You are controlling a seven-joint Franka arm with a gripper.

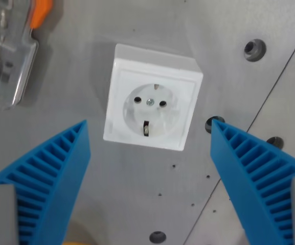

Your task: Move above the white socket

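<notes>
Wrist view: square white socket [152, 97], round recessed face, slightly rotated, beyond the spread-apart blue hand [148, 125].

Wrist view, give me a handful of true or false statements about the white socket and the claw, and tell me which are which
1. The white socket lies between the two blue fingers of the claw in the wrist view. True.
2. The claw is clamped shut on the socket. False: its fingers stand wide apart and touch nothing.
3. A clear plastic part with an orange piece sits at the wrist view's upper left. True.
4. A plug is pushed into the socket. False: its round recess is bare, with two pin holes showing.
5. The socket rests on a grey metal plate with holes in it. True.
</notes>
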